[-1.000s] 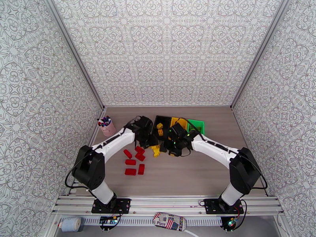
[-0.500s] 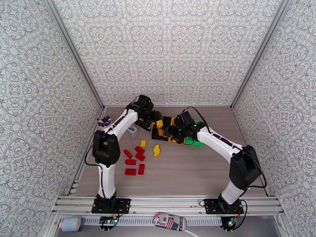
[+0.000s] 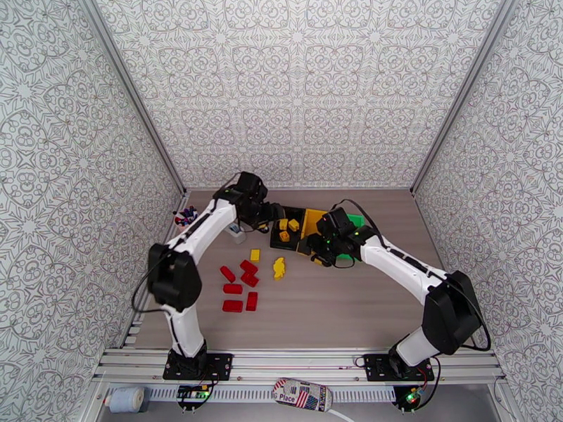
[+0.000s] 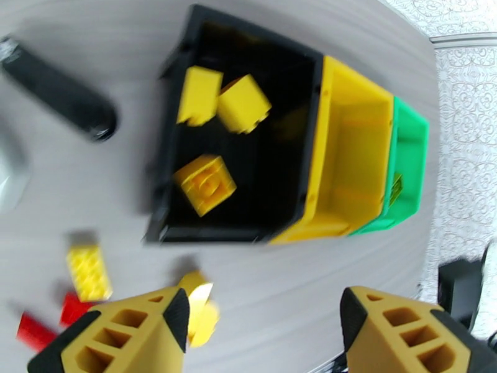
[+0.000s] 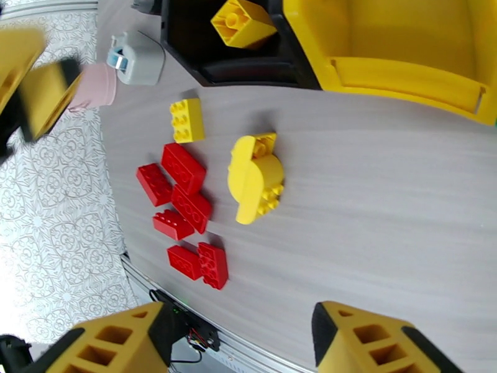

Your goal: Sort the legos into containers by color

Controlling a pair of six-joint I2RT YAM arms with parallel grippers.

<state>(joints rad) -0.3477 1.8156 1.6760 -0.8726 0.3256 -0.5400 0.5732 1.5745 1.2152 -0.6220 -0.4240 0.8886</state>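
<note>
Yellow legos in a bin: three yellow legos (image 4: 205, 184) were inside the black bin (image 4: 273, 175), the left one of the row.
Containers: the black bin, the yellow bin (image 4: 354, 156) and the green bin (image 4: 410, 144) stood side by side, touching, at the far middle of the table (image 3: 338, 304).
Loose yellow: one yellow brick (image 5: 186, 119) and a rounded yellow piece (image 5: 256, 178) lay on the table just in front of the black bin.
Red legos: six red bricks (image 5: 191, 208) lay clustered on the table beside the loose yellow ones, apart from the bins.
Left gripper (image 4: 264, 318): it hung above the table close to the black bin, jaws wide apart with nothing between them.
Right gripper (image 5: 239, 331): it hung over the table just in front of the yellow bin, jaws spread and gripping nothing.
Other things: a white box (image 5: 136, 57) sat just left of the black bin, and a pink pen cup (image 3: 184, 218) stood further left by the wall.
</note>
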